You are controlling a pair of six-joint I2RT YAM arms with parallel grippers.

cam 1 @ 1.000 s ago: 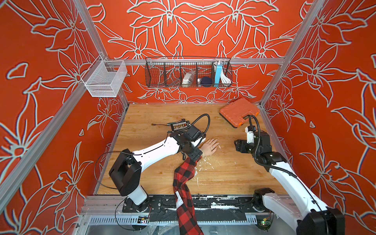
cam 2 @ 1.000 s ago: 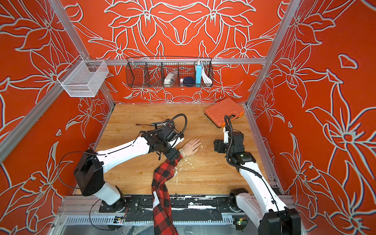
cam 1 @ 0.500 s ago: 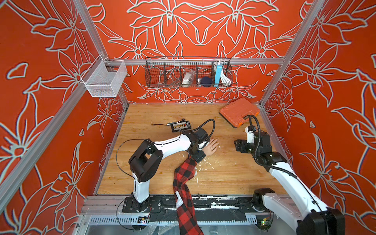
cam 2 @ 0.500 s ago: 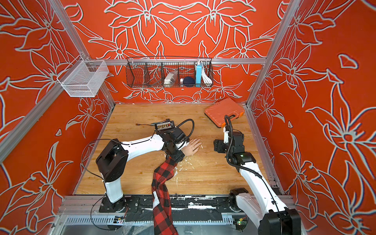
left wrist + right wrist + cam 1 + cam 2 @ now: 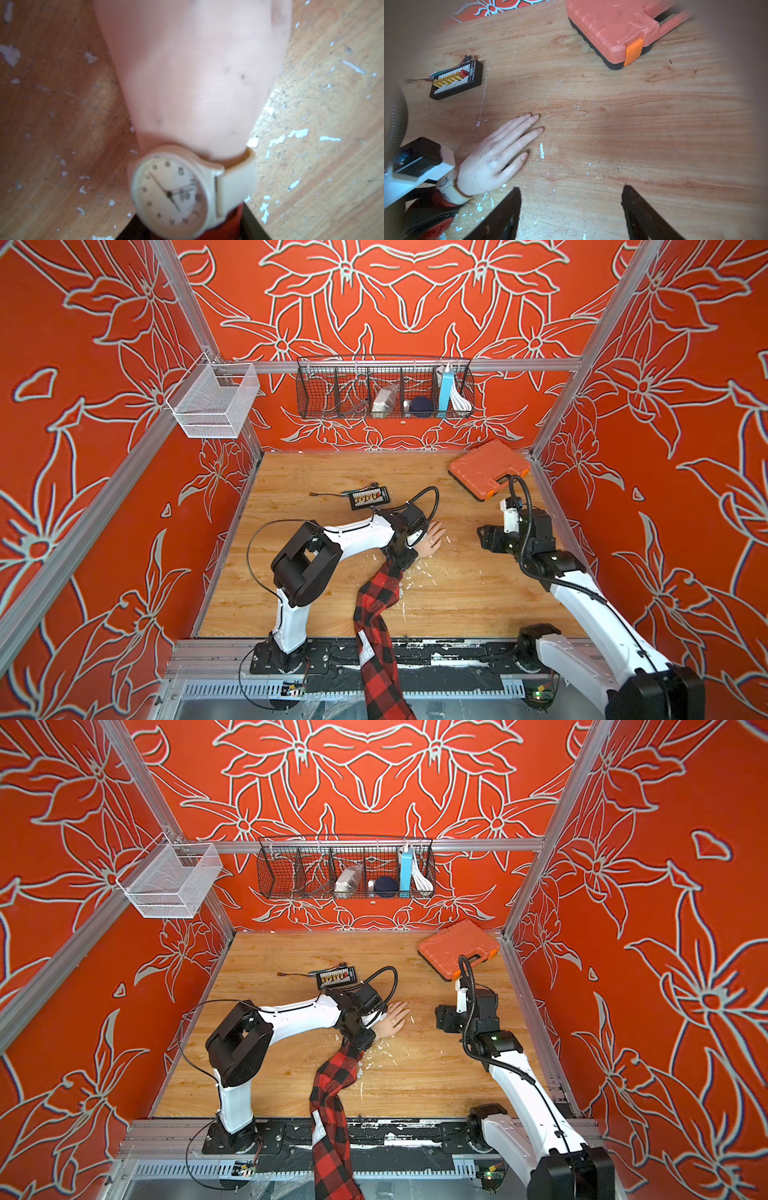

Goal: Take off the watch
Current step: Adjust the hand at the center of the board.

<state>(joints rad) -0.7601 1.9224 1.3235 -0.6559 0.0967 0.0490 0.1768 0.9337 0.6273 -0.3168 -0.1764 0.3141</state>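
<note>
1. Two arms work over the wooden table (image 5: 457, 597). The left one reaches across to a pale hand (image 5: 432, 537) that lies flat, palm down.
2. The watch (image 5: 170, 193) is strapped around that hand's wrist, dial up, with the cream strap bending down one side. This close wrist view is blurred, so I cannot read the dial's small print, and the rest of the strap is hidden behind the wrist.
3. The left gripper (image 5: 401, 556) hangs right over the wrist, where a plaid sleeve (image 5: 378, 601) ends. Its own housing covers the fingers in both top views. The jaws are nearly half open and closing, but I cannot tell whether they touch the strap.
4. From the right wrist camera, the watch (image 5: 446, 180) is half hidden under the left arm's camera block (image 5: 419, 164). Only part of the dial and strap show.
5. The right gripper (image 5: 571, 207) holds nothing. Its dark fingers are spread wide over bare wood, apart from the hand.
6. The orange case (image 5: 488, 468) is partly crossed by the right arm's cable. The black board (image 5: 369, 498) lies beyond the left arm.
</note>
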